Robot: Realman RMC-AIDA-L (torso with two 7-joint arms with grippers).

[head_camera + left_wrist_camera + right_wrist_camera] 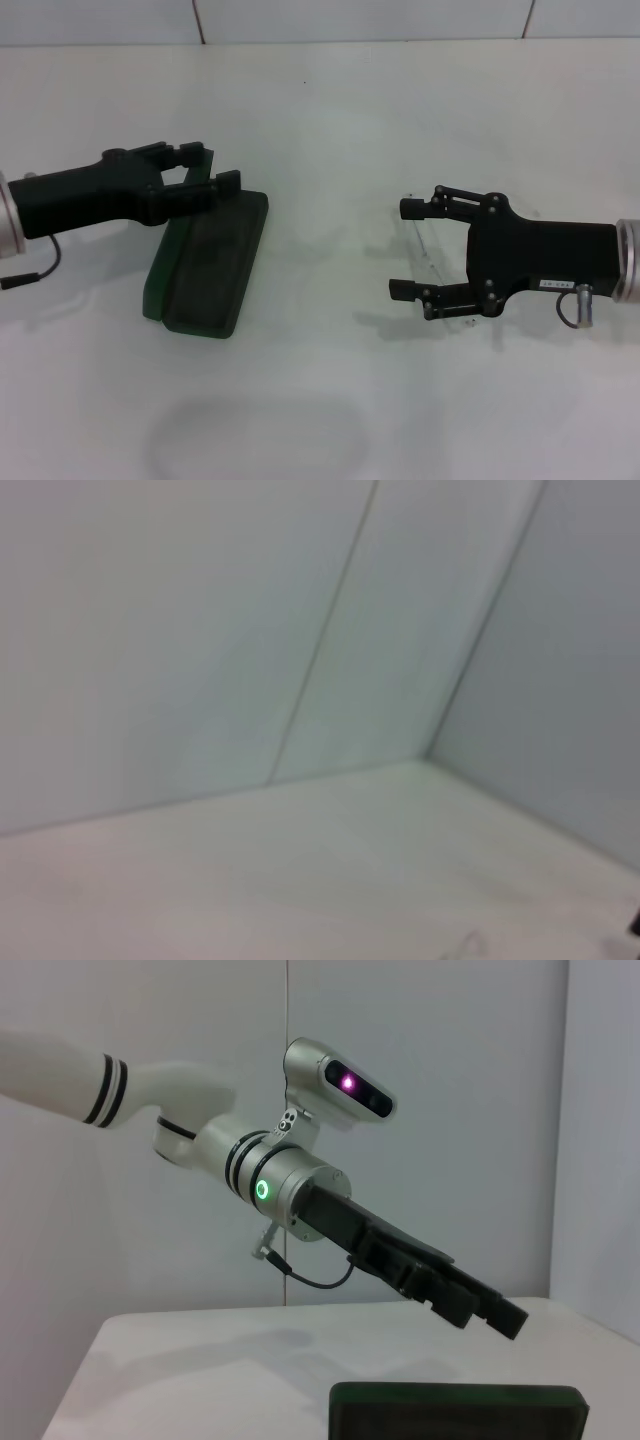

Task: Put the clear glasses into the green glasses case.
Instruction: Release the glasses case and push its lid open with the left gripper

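- The left gripper (212,168), fingers parted, is above the opened dark green hard glasses case (210,262) lying on the white table (330,120).
- The right gripper (408,249), fingers spread wide, hovers above the fully transparent plastic glasses (432,252), well apart from the case.

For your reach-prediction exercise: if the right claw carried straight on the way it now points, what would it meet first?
Probably the open green glasses case, across bare table from the right claw, which hovers above the clear glasses; height is unclear.

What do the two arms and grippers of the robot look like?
Both grippers, left and right, are matte black with two linked fingers on a flat black palm and a silver wrist ring. The right has a small white label. A thin black cable runs from the left wrist, which has a green light ring. The left arm is white with black bands.
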